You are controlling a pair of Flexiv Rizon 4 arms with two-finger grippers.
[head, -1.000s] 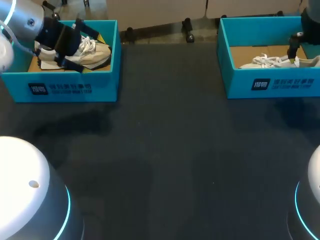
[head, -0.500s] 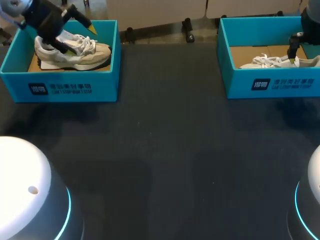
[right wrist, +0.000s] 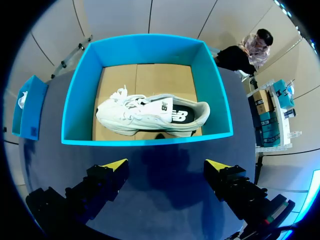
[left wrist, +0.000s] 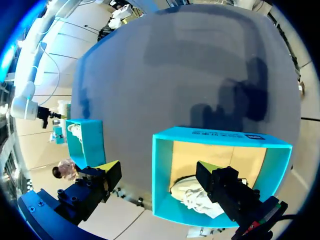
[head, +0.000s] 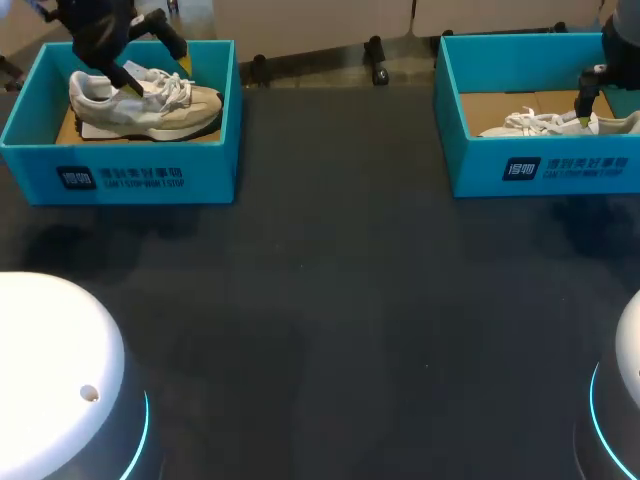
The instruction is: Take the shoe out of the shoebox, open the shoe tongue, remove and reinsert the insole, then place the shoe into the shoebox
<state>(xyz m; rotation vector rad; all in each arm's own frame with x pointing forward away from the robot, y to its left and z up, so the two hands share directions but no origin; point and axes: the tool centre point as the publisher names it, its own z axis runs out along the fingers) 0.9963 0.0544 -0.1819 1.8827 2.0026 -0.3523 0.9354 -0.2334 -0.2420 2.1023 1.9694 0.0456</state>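
Two teal shoeboxes stand at the table's far side. The left shoebox (head: 130,175) (left wrist: 220,142) holds a beige and white shoe (head: 145,100) (left wrist: 192,195) lying on its sole. My left gripper (head: 160,68) (left wrist: 157,167) hovers open above that box and touches nothing. The right shoebox (head: 540,165) (right wrist: 145,137) holds a white shoe (head: 545,122) (right wrist: 150,115) lying on its sole. High over the near wall of that box my right gripper (head: 590,100) (right wrist: 167,164) stands open and empty.
Dark table surface (head: 340,320) stretches between and in front of the two boxes. The white arm bases (head: 60,380) sit at the near corners. From the right wrist view the left shoebox (right wrist: 27,110) is off to the side.
My left gripper has turned and shifted sideways above the shoe in the left box, which is still partly covered. The right arm has not moved.
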